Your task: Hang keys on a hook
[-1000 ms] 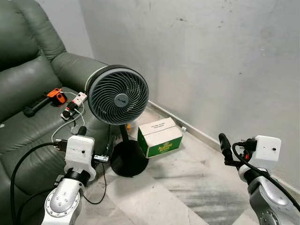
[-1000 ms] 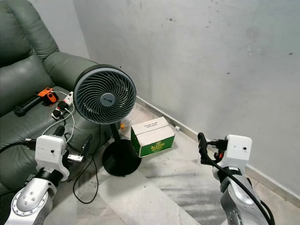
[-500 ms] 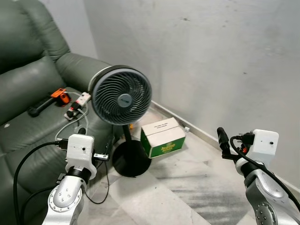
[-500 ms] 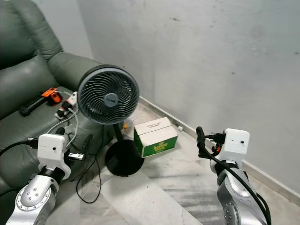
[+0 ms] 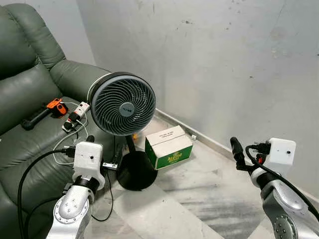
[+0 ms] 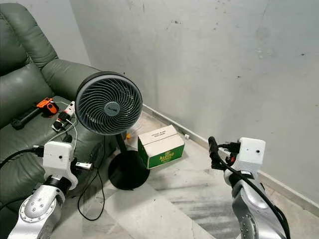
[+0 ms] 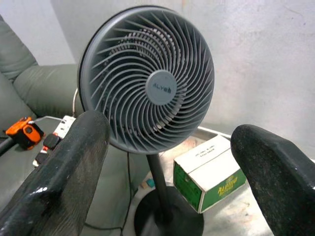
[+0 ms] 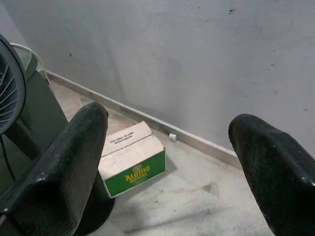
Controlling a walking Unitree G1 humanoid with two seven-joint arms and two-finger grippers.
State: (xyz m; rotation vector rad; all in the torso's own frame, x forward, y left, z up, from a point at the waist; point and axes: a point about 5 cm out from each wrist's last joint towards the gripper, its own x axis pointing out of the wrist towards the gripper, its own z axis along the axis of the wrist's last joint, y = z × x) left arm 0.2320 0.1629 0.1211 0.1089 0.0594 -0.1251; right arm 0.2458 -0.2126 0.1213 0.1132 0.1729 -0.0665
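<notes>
My left gripper (image 7: pixel 170 132) is open and empty, held low at my left and pointing at a grey standing fan (image 5: pixel 123 104). Its wrist camera box (image 5: pixel 88 157) sits in front of the sofa. My right gripper (image 8: pixel 170 123) is also open with nothing between its fingers (image 5: pixel 235 149). It is held low at my right and faces the grey wall (image 5: pixel 224 59) and a green and white carton (image 8: pixel 132 160) on the floor.
A dark green sofa (image 5: pixel 30 139) stands at the left with a power strip (image 5: pixel 75 113) and an orange and black tool (image 5: pixel 54 105) on its seat. The fan's round base (image 5: pixel 135 172) and the carton (image 5: pixel 168 147) stand on the marble floor near the wall. A black cable (image 6: pixel 92 199) loops across the floor.
The head camera has shifted a little, so the fan and carton sit slightly further left in the picture. Both grippers stay open and hold nothing.
</notes>
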